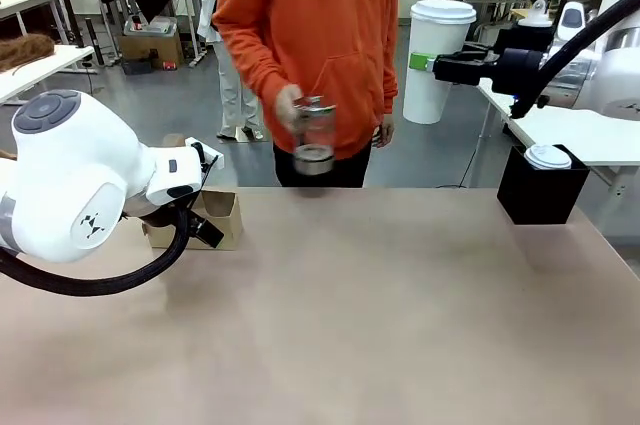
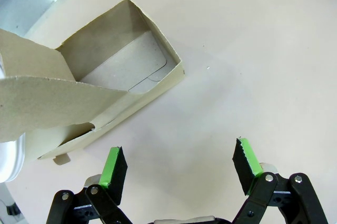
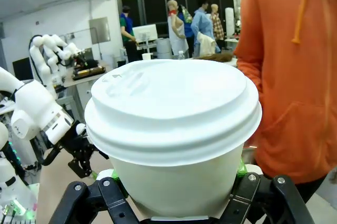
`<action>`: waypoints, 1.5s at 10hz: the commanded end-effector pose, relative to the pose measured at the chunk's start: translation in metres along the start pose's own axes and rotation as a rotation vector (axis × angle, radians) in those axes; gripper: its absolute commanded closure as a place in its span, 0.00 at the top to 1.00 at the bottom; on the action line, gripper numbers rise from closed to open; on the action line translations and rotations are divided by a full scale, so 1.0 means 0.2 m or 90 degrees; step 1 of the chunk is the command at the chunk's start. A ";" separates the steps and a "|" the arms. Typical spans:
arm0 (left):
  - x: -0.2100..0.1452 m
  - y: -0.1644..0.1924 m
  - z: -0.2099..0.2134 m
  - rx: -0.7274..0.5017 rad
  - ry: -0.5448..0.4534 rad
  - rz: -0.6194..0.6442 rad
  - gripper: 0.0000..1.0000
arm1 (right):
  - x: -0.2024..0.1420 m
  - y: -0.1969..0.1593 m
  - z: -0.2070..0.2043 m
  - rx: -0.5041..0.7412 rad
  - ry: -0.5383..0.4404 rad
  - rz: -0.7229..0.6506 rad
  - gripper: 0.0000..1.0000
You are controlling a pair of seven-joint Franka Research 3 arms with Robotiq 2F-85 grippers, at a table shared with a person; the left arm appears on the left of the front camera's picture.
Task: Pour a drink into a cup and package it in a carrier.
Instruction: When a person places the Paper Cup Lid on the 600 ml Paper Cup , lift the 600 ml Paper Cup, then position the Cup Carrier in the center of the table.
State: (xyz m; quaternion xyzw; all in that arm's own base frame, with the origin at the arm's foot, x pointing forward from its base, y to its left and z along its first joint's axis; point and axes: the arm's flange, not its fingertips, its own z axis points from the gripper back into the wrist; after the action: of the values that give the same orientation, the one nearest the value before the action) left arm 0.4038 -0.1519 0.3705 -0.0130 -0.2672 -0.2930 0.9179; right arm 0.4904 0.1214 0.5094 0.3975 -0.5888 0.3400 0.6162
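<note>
A person in an orange hoodie holds the glass pitcher (image 1: 313,135) in one hand above the table's far edge. It is blurred and looks mostly clear, with a dark band low down. My right gripper (image 1: 425,62) is raised at the right, shut on the lidded white cup (image 1: 441,57), which looms close in the right wrist view (image 3: 174,124). The brown cardboard carrier (image 1: 218,218) stands on the table at the left. My left gripper (image 2: 179,168) hovers open just beside the carrier (image 2: 113,71), whose pocket is empty, with nothing between the green pads (image 2: 111,163).
A black box (image 1: 540,195) with a white lid (image 1: 548,156) on top stands at the table's far right. The tan tabletop (image 1: 380,315) stretches bare between carrier and box. My left arm's bulky white joint (image 1: 70,185) covers the near left.
</note>
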 end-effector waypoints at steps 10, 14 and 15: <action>0.00 0.00 0.00 -0.001 0.000 0.001 1.00 | 0.00 0.00 0.00 0.000 0.000 0.000 0.82; 0.10 0.10 0.30 -0.012 0.040 0.089 1.00 | 0.00 0.00 0.00 0.000 0.000 0.000 0.82; 0.17 0.10 0.39 -0.020 0.057 0.105 1.00 | 0.00 0.00 0.00 0.000 0.000 0.000 0.82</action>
State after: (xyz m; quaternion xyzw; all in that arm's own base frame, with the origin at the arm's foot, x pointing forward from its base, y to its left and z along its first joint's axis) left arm 0.4013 -0.1351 0.4308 -0.0283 -0.2394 -0.2452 0.9390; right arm 0.4902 0.1192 0.5031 0.4062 -0.5851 0.3391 0.6146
